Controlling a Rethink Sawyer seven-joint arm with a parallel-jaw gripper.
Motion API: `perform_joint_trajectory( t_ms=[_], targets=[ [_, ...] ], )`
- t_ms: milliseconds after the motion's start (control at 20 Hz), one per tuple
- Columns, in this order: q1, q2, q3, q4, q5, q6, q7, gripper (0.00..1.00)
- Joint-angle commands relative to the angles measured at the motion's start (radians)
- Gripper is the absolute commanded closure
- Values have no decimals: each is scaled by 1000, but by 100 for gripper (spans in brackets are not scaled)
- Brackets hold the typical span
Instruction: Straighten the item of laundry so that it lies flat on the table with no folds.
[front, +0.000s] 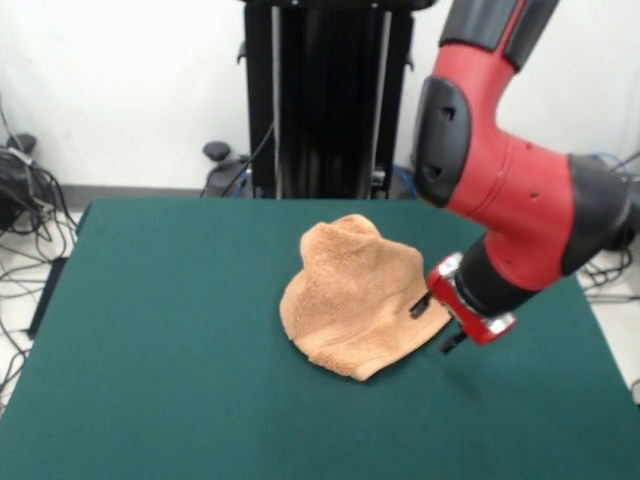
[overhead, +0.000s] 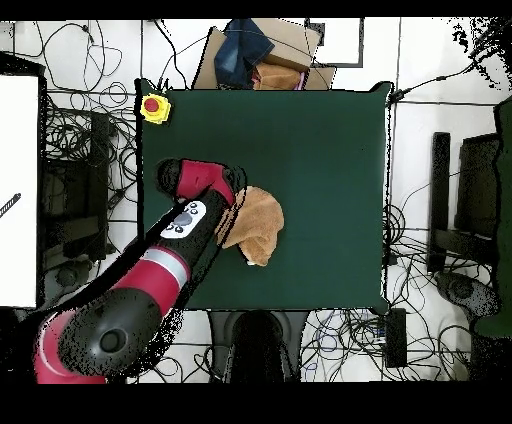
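While the towel (front: 352, 298) sits bunched on the table (front: 170, 330), my gripper (front: 437, 322) touches its edge; it's open, not clenched, so next I'd grip and pull outward.

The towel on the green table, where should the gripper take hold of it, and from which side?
Probably the thin corner of the towel that points toward the camera in the front view, coming down from above. That corner lies flat on the table, while the far part is heaped in folds. The gripper sits at the towel's right edge in the front view.
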Motion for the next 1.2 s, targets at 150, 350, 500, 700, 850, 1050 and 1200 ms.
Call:
perform_joint_trajectory(
  t_ms=[150,350,500,700,850,1050,1200],
  targets=[
    [-44,-62,50,60,-7,26,218,0],
    [-57,57,-8,-40,-60,57,211,0],
    [-58,147,-98,-138,-109,125,204,0],
    [-68,216,-163,-225,-129,189,218,0],
    [-78,253,-162,-262,-118,187,238,0],
    [-74,269,-157,-294,-98,232,265,0],
    [-75,292,-163,-329,-79,241,294,0]
  ],
)
